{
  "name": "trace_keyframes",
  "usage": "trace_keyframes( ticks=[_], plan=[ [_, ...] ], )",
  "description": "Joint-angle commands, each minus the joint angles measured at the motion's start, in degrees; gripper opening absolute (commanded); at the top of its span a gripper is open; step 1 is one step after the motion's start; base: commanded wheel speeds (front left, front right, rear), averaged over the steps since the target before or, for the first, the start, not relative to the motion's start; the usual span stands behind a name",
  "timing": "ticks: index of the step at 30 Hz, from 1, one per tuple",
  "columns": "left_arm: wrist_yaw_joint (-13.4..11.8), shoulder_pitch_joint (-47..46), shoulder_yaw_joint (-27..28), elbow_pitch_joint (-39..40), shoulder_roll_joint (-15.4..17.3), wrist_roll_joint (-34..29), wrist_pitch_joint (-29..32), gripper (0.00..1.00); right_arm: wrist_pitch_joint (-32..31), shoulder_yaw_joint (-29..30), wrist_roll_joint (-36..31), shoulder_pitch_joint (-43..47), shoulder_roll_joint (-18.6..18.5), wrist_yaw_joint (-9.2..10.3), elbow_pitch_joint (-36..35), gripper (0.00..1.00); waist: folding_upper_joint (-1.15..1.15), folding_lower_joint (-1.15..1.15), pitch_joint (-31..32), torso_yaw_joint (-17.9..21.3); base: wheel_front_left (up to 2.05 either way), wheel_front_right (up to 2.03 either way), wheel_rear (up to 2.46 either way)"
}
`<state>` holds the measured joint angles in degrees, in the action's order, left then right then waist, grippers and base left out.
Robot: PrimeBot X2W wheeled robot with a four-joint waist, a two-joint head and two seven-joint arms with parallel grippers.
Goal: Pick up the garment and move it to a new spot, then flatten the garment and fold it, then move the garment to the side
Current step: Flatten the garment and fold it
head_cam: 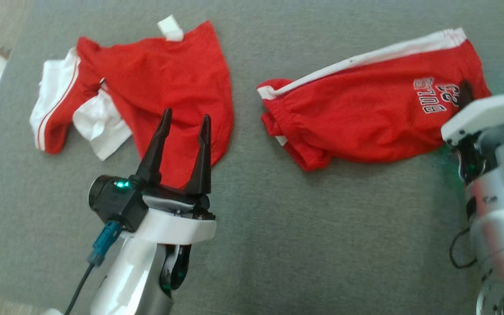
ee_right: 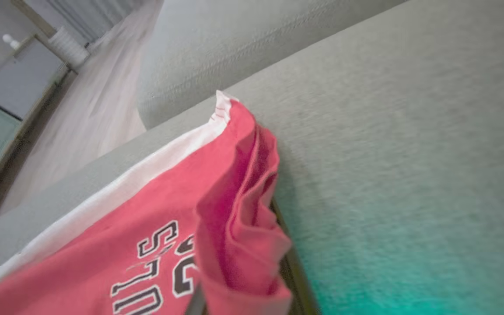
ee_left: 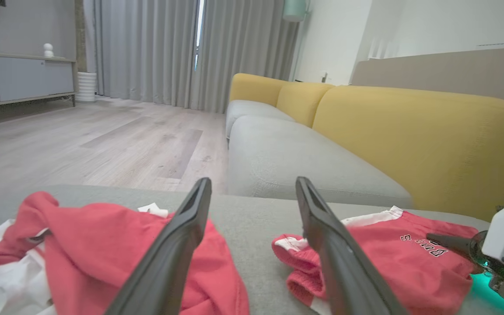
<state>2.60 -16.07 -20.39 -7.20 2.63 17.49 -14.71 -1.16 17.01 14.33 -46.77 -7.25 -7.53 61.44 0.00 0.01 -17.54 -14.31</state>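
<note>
- We saw our right gripper [head_cam: 466, 94] pinched tight on the lettered end of the red shorts [head_cam: 365, 113].
- Our left gripper [head_cam: 186, 114] stood wide-jawed over the red shirt [head_cam: 169, 78].

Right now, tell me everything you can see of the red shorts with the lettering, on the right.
The red shorts look like thin jersey, with a white stripe along the far edge, a gathered waistband at the end nearer the middle of the grey cushion, and dark outlined lettering near the other end. They lie rumpled on the cushion, apart from the other red garment. The right gripper has its jaws shut on a bunched fold beside the lettering.
</note>
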Motion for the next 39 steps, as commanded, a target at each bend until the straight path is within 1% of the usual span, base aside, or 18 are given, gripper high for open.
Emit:
trace_keyframes(
  ticks=[1,5,8,13,18,24,31,35,39],
  plan=[
    [0.28,-0.48,1.94,1.90,0.25,-0.57,-0.29,1.00,1.13,-1.17,0.81,0.04,0.75,0.04,-2.15,0.00,0.00,-0.01,1.38,1.48,0.00,0.00,0.00],
    [1.45,0.59,1.96,2.26,0.25,-0.88,-0.29,1.00,4.28,-0.97,4.07,3.30,0.74,0.04,-4.28,0.00,0.00,-0.01,3.51,4.12,0.00,0.00,0.00],
    [2.26,1.40,1.82,2.68,0.25,-1.30,-0.29,1.00,6.33,0.26,6.01,6.08,0.58,0.04,-6.15,0.00,0.00,-0.01,5.17,6.05,0.00,0.00,0.00],
    [3.09,2.79,1.88,3.22,0.25,-1.94,-0.29,1.00,9.24,1.90,5.92,11.02,1.28,0.04,-8.45,0.00,0.00,-0.01,7.39,9.43,0.00,0.00,0.00],
    [3.50,2.90,1.18,2.82,0.25,-2.30,-0.29,1.00,9.56,4.29,5.63,14.23,2.79,0.04,-8.78,0.00,0.00,-0.01,7.41,11.67,0.00,0.00,0.00],
    [3.58,2.27,0.77,2.48,0.25,-2.39,-0.29,1.00,9.91,5.89,4.25,13.58,3.51,0.04,-8.61,0.00,0.00,-0.01,6.49,11.87,0.00,0.00,0.00],
    [3.55,1.92,0.45,1.91,0.25,-2.12,-0.29,1.00,10.63,6.57,2.20,11.46,3.78,0.04,-9.17,0.00,0.00,-0.01,6.54,10.38,0.00,0.00,0.00],
    [3.40,2.14,0.48,1.74,0.25,-1.85,-0.29,1.00,10.73,3.71,1.93,9.87,4.09,0.04,-10.73,0.00,0.00,-0.01,7.14,8.98,0.00,0.00,0.00],
    [3.29,2.55,0.44,1.54,0.25,-1.56,-0.29,1.00,10.10,-2.63,4.39,9.03,4.31,0.04,-12.79,0.00,0.00,-0.01,7.92,7.29,0.00,0.00,0.00]
  ],
)
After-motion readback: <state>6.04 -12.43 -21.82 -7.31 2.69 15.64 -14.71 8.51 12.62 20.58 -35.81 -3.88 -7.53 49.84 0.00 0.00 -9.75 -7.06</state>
